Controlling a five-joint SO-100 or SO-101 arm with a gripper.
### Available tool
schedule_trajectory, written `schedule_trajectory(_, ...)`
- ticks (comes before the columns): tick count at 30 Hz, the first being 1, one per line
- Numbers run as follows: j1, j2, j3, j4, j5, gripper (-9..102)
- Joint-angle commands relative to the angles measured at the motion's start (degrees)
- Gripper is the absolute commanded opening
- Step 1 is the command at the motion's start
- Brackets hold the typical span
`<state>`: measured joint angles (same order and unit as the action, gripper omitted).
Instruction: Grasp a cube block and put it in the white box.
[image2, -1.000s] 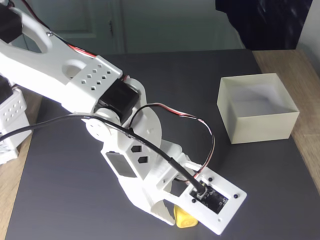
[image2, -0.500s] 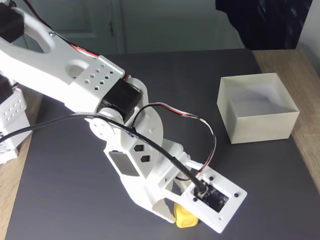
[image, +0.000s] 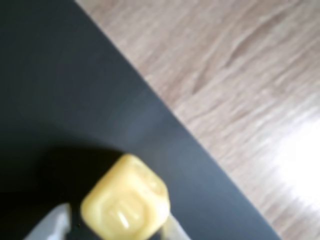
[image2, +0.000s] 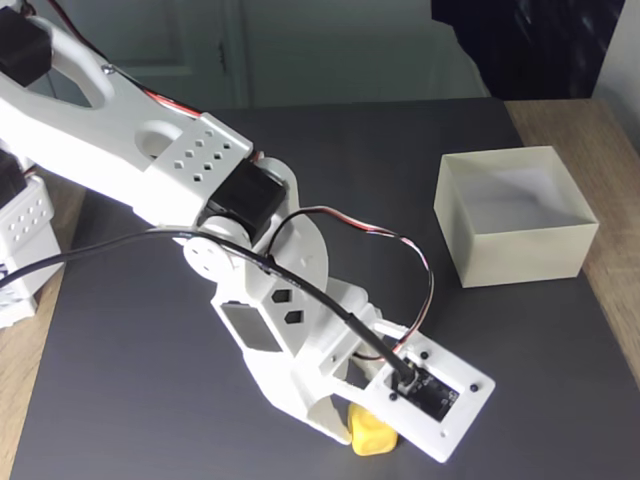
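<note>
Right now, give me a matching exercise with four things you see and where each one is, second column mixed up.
Things:
1. cube block
2. white box
3. dark mat
4. red wire

Places or states, in the fixed view:
A. loops above the wrist camera board
B. stands open-topped at the mat's right edge
C. sits between the tips of the claw
D. covers the wooden table

Pairs: 1-C, 2-B, 3-D, 4-A
</note>
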<state>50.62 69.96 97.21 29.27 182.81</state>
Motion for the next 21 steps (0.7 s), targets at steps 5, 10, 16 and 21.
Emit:
schedule_trajectory(5,-1.41,1.23,-6.50,-1.14,-2.29,28)
schedule_trajectory(10,-1.23,-0.09,-8.44,0.26,-2.64,25)
schedule_trajectory(16,-0.88,-1.05,-8.44,1.49,-2.29,20)
schedule_trajectory(21,-0.62,-2.11,-8.35,1.58,-1.76,20)
